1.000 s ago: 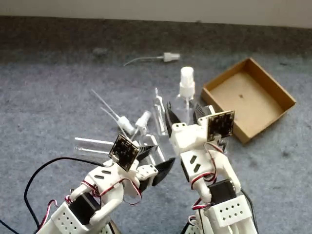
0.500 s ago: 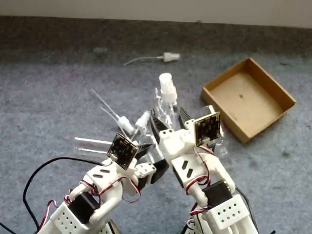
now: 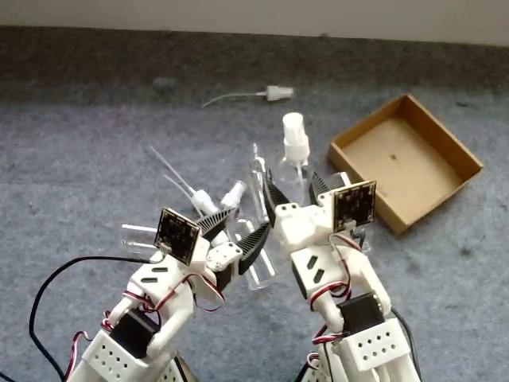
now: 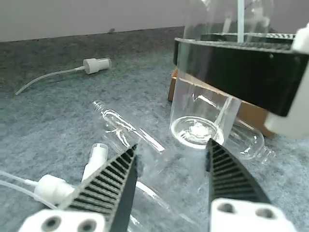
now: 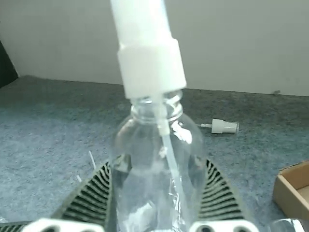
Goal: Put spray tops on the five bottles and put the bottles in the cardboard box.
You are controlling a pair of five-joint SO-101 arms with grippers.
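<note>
While the right gripper (image 3: 296,189) is clamping the held bottle (image 5: 154,159) by its body, I am watching both ribbed fingers (image 5: 219,195) pressing on the glass, closed only as far as the bottle's width. The gripper is holding it upright over the grey carpet (image 3: 79,143), just left of the cardboard box (image 3: 398,159) and not touching it. A white spray top (image 5: 150,58) is sitting on the neck, leaning slightly, with its tube hanging down inside. I cannot tell whether it is screwed home.

The left gripper (image 4: 171,145) is hovering near and left of the held bottle. Its jaws are half open, grasping nothing and pointing toward the bottle's base. A bare bottle (image 3: 258,270) is lying on the carpet beneath that gripper, and a second bare bottle (image 4: 120,123) is lying just beyond it. A third (image 3: 147,235) is lying further left. A fourth (image 4: 246,137) is lying between the right arm and the box.

Two loose tops (image 3: 205,200) are resting side by side left of the held bottle, their tubes trailing to the far left. Another loose top (image 3: 278,93) is lying well apart at the far side.
</note>
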